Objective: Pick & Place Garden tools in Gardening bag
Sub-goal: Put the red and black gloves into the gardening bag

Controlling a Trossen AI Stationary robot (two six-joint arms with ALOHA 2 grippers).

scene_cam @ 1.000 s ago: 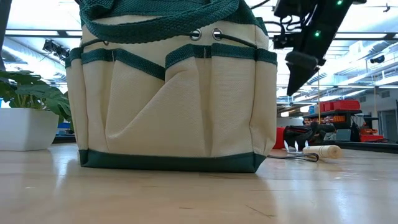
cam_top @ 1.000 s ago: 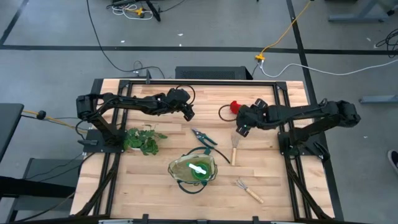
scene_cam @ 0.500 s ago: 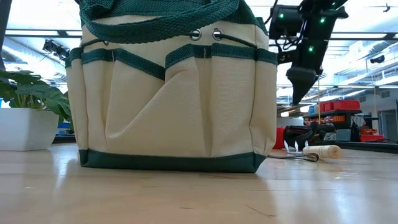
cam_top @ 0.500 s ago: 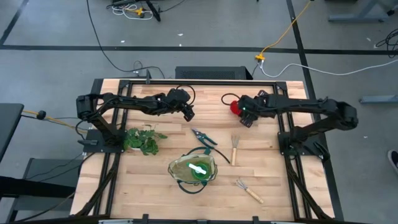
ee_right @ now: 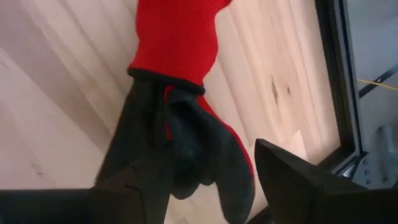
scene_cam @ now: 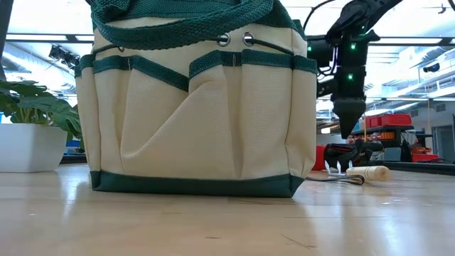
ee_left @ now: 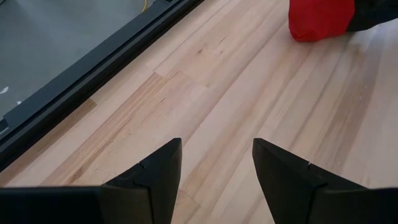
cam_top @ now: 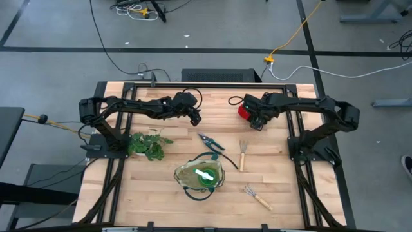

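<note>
Your right pincer [cam_top: 257, 120] is hanging right over the gloves [cam_top: 244, 111] at the back of the desk [cam_top: 283, 193], fingers spread apart with nothing between them. From the right wrist camera you're looking straight down on the gloves [ee_right: 180, 106], red cuff and black palm lying flat on the wood, with a finger [ee_right: 298, 186] on either side of the view. In the low view the right pincer [scene_cam: 348, 121] points down just above the gloves [scene_cam: 341, 153], not touching as far as I can tell.

Your left pincer [cam_top: 195, 117] is parked over bare wood near the back middle of the desk, also spread open and empty. Its wrist camera shows both fingers [ee_left: 155, 180] apart, with the gloves [ee_left: 320, 18] a bit further off.

The bag [cam_top: 199, 175] sits at the front middle of the desk, mouth up, with the spray bottle [cam_top: 206, 175] already inside (you can see the white trigger on green from above). The bag [scene_cam: 199, 107] fills most of the low view.

Still out on the desk: the shears [cam_top: 210, 143] between the bag and the left pincer, one rake [cam_top: 243, 154] just right of them, and the other rake [cam_top: 257, 197] nearer the front right. The plant [cam_top: 148, 145] is on the left side.
</note>
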